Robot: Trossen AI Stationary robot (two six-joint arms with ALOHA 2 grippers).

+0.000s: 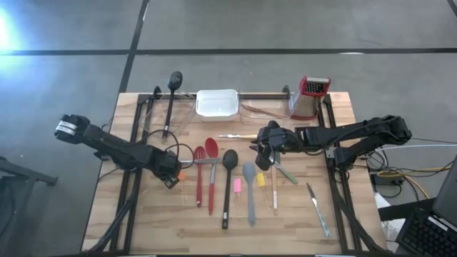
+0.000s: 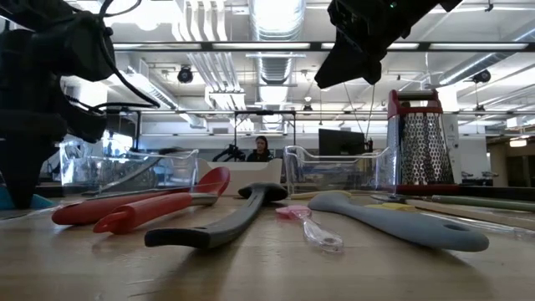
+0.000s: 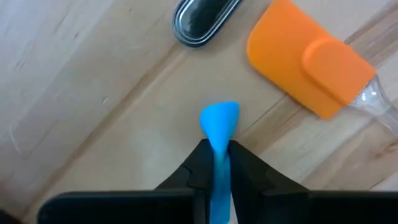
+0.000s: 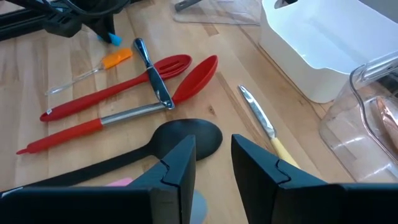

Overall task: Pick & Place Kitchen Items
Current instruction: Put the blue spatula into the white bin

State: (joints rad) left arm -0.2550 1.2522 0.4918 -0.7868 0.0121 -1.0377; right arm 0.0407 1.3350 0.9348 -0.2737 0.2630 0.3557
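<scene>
Several long-handled spoons and spatulas lie side by side on the wooden table: a red slotted spoon (image 4: 168,65), a red spoon (image 4: 193,78), a black spoon (image 1: 228,160) and a grey spatula (image 2: 393,219). A small orange spatula (image 3: 305,59) with a clear handle lies next to a small blue piece (image 3: 219,121). My left gripper (image 1: 171,178) points down at the table's left side, shut on that blue piece. My right gripper (image 1: 263,158) hovers open above the middle of the table, to the right of the black spoon's bowl (image 4: 186,134), with nothing between its fingers. My left gripper pinches the blue piece (image 3: 218,163) between its two fingers from above, pointing down. The piece's wider rounded end (image 3: 221,115) sticks out beyond the fingertips (image 3: 244,167). In the low view its lower edge (image 2: 10,199) is down at the tabletop.
A white tray (image 1: 216,102) stands at the far middle, a red-topped metal grater (image 1: 311,96) at the far right, and clear containers (image 2: 334,171) on either side of the tray. A pale-handled knife (image 4: 261,121) lies near the tray, another knife (image 1: 318,208) at the near right. The near table strip is bare wood.
</scene>
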